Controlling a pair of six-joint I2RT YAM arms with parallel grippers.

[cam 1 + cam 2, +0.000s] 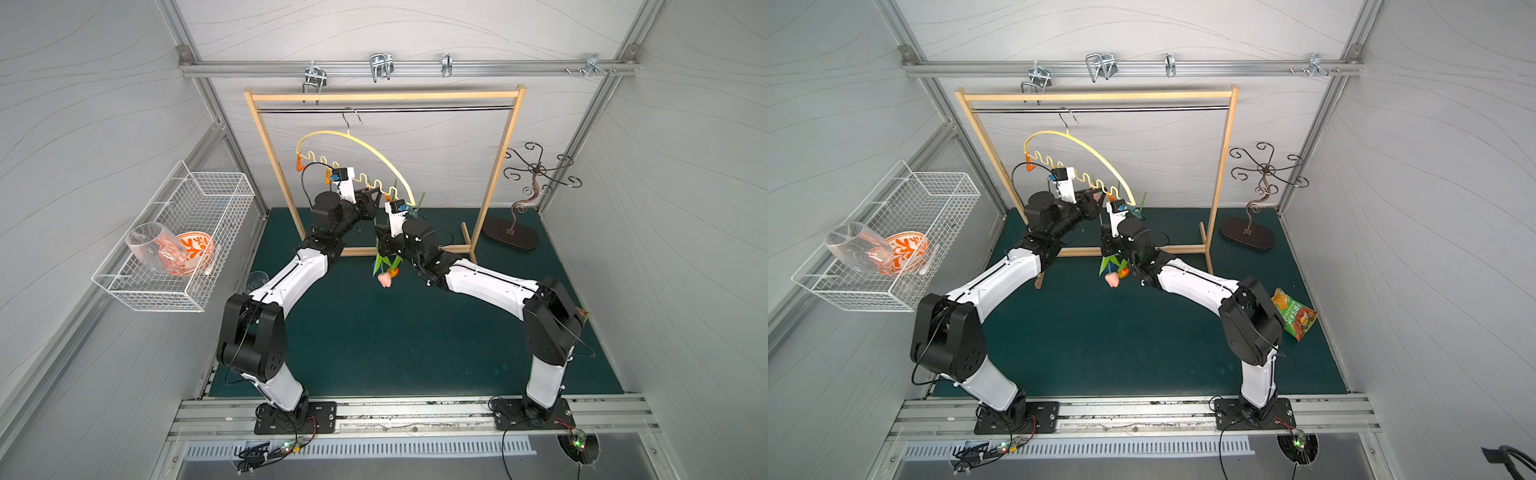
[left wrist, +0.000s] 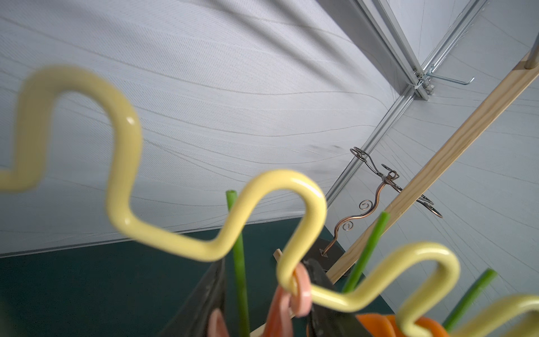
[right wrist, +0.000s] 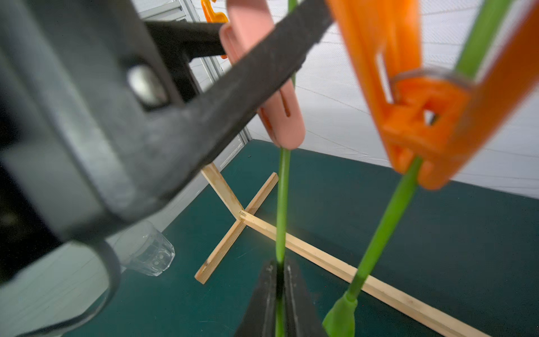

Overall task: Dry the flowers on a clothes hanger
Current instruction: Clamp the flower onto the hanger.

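A tulip stem (image 3: 282, 204) stands between the right gripper's (image 3: 280, 280) barely parted jaws; the left gripper (image 2: 267, 278) straddles the pink clothespin (image 2: 302, 289), grip unclear.

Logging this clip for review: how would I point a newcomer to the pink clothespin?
Find the wooden rack at the back; a pale yellow hanger hangs from its rod. Small clothespins dangle from the hanger's wavy lower bar, and the pink clothespin sits between the fingers of the left claw, with a green stem emerging below it. Its nearest neighbours are orange.
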